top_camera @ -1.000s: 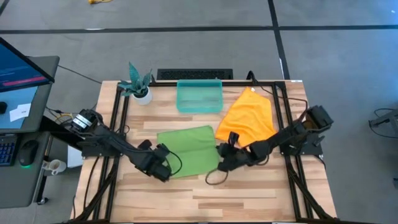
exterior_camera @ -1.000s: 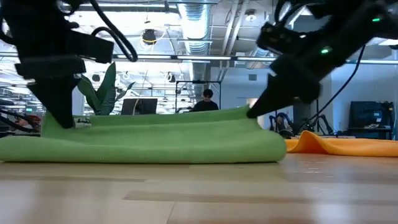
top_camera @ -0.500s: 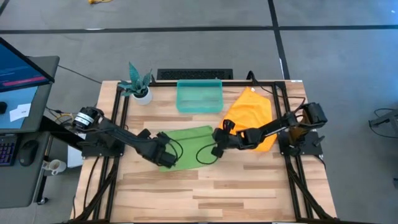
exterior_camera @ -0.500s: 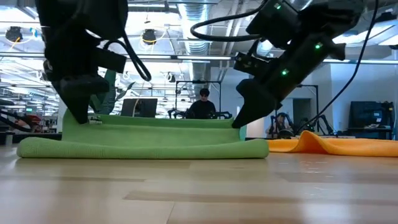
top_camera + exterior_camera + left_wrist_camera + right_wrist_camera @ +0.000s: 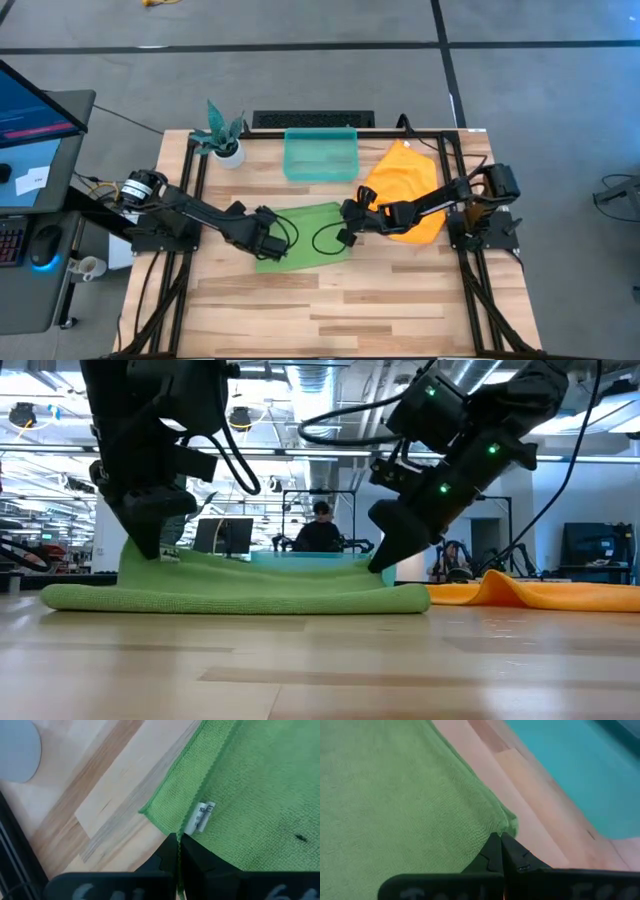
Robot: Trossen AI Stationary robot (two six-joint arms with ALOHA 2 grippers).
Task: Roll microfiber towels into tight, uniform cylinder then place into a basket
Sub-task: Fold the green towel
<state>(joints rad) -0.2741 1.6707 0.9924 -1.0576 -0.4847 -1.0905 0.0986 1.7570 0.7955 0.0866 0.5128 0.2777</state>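
- Left gripper [image 5: 272, 246] low over the table [image 5: 400, 300], fingers pinched together on the edge of the green towel [image 5: 310, 222] at its left corner. The left wrist view shows cloth nipped between the tips, a small white care tag [image 5: 200, 818] just ahead of them.
- Right gripper [image 5: 350, 215] clamped the same way on the towel's opposite corner; in the right wrist view a green fold sits right at the closed tips.
- In the low view the held layer lies doubled over the layer beneath, both corners lifted slightly off it.
- Basket [image 5: 321, 154] stands beyond both grippers at the table's far edge, well apart from the left gripper and nearer the right one. Nothing visible in it.
- Orange towel [image 5: 405, 180] lies loose under and behind the right arm, not yet handled.
- Judged step: a fold or first turn of the roll on the green towel; task early.
- To do it well, I judge: keep both grippers level and moving together so the edge stays straight.
- Keep light tension between the two corners to avoid a sagging middle.
- Lay the edge square before letting go; a skewed start gives a cone-shaped roll.
- Risk: a thin pinch may slip.
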